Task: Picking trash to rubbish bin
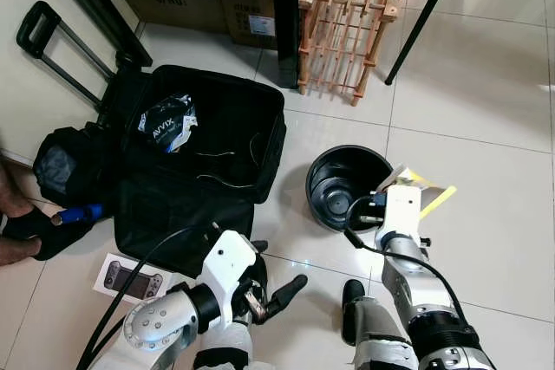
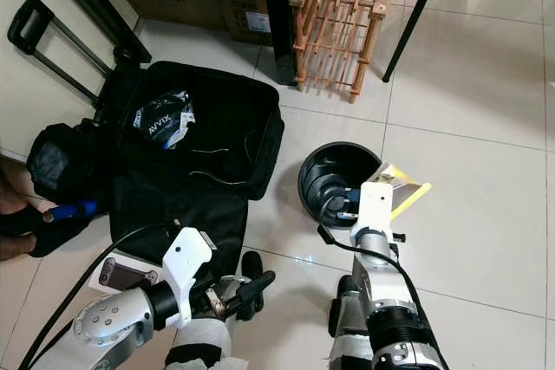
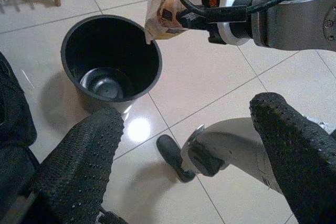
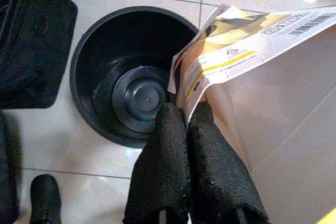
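Item 1, right gripper (image 4: 185, 124): fingers (image 4: 163, 156) pressing together and pinching a yellow-and-white paper packet (image 4: 236, 40) by its lower corner. The gripper is hanging at the 3 o'clock rim of the bin, and the packet is fanning up and away from the rim over the floor tiles, its printed barcode strip showing at the far end.

Item 2, rubbish bin (image 1: 334, 181): round black bucket standing upright on the tiled floor (image 1: 486, 127), mouth open, nothing lying on its ribbed bottom. It is sitting just beside the open suitcase, at that case's 3 o'clock.

Item 3, left gripper (image 3: 184, 145): fingers spreading wide apart and gripping nothing, hovering low near the robot's body at 6 o'clock of the scene, pointing toward the bin.

Item 4, black suitcase (image 1: 217, 153): lying open on the floor at 9 o'clock of the bin, handle extended at 11 o'clock. A black-and-white crumpled wrapper (image 1: 170, 125) marked AVVIX is resting inside its upper half.

Item 5, wooden rack (image 1: 347, 15): standing on the floor at 12 o'clock, well apart from the bin.

Item 6, flat box (image 1: 128, 278) picturing a handheld console: lying on the floor at 7 o'clock, touching the suitcase flap.

Item 7, a person's feet and lower legs: showing at the 9 o'clock edge, near a blue-tipped object.
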Robot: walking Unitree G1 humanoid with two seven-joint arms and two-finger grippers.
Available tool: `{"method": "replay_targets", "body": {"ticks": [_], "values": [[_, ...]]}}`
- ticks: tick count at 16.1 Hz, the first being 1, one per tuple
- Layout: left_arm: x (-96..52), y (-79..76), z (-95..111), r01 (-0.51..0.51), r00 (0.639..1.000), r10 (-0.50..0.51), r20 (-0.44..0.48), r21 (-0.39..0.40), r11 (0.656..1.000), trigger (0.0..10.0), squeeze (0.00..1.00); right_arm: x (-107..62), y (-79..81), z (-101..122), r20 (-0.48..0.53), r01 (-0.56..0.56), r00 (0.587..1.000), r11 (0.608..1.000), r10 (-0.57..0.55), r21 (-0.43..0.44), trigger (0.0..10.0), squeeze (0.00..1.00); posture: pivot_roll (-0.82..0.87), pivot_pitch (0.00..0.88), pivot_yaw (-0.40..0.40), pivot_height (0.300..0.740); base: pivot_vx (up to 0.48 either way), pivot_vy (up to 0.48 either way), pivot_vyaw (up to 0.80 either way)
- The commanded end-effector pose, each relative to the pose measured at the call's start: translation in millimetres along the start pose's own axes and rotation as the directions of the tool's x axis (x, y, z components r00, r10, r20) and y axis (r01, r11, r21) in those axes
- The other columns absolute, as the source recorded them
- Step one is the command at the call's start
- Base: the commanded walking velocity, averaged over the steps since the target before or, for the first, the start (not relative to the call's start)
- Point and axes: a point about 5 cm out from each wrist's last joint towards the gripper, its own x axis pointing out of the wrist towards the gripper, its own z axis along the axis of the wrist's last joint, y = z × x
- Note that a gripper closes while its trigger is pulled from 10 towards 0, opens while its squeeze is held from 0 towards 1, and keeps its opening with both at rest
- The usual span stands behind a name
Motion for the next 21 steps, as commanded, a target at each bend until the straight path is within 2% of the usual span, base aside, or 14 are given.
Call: {"method": "replay_targets", "body": {"ticks": [1,2,8,12,13,14,16,17,19,21], "values": [[-3.5,-6.4,-7,0.021,0.999,-0.022,-0.025,-0.026,0.999,10.0,0.0,-3.2,3.1,-14,-0.044,-0.01,0.999,1.0,0.01,-0.001,10.0,0.0,0.11,0.494,0.099,0.74,0.0,0.0,0.0],[-4.2,-6.2,-8,0.021,0.999,-0.022,-0.03,-0.026,0.999,10.0,0.0,-2.3,5.0,-14,-0.04,-0.02,0.999,1.0,0.02,0.008,10.0,1.0,0.11,0.497,0.098,0.74,0.0,0.0,0.0],[-4.0,-5.4,-9,0.015,0.999,-0.015,-0.034,-0.024,1.0,10.0,0.0,-2.1,8.9,-13,-0.012,-0.053,0.999,0.998,0.053,0.044,10.0,1.0,0.11,0.497,0.101,0.74,0.0,0.0,0.0],[-0.6,-1.7,-8,0.005,1.0,-0.006,-0.029,-0.014,1.0,10.0,0.0,-0.5,4.1,-8,0.023,-0.038,0.999,0.999,0.037,0.037,10.0,1.0,0.1,0.476,0.098,0.74,0.0,0.0,0.0],[2.2,1.0,-6,-0.004,1.0,0.004,-0.015,-0.008,1.0,10.0,0.0,-0.7,1.6,-5,0.043,-0.041,0.998,0.998,0.039,0.037,10.0,0.73,0.1,0.456,0.094,0.74,0.0,0.0,0.0],[6.4,3.9,-2,-0.012,1.0,0.012,0.001,0.0,1.0,10.0,0.0,-1.5,-1.6,-1,0.073,-0.036,0.997,0.999,0.035,0.013,10.0,0.0,0.09,0.443,0.09,0.74,0.0,0.0,0.0],[16.0,10.2,4,-0.03,0.999,0.029,0.036,0.02,0.999,10.0,0.0,-5.8,-11.4,8,0.134,0.004,0.991,1.0,-0.005,0.009,10.0,0.0,0.08,0.394,0.078,0.74,0.0,0.0,0.0],[23.8,18.3,9,-0.075,0.995,0.072,0.073,0.036,0.997,10.0,0.0,-10.8,-17.9,14,0.187,0.026,0.982,1.0,-0.025,-0.005,10.0,0.0,0.06,0.355,0.07,0.74,0.0,0.0,0.0],[36.3,31.6,13,-0.131,0.985,0.125,0.116,0.043,0.99,10.0,0.0,-19.2,-25.7,20,0.229,0.035,0.973,0.999,-0.029,-0.022,10.0,0.0,0.02,0.262,0.061,0.74,0.0,0.0,0.0],[48.5,41.1,25,-0.169,0.972,0.159,0.174,0.045,0.985,10.0,0.0,-27.9,-34.2,26,0.263,0.06,0.963,0.998,-0.054,-0.013,10.0,0.0,0.0,0.205,0.059,0.74,0.0,0.0,0.0]]}}
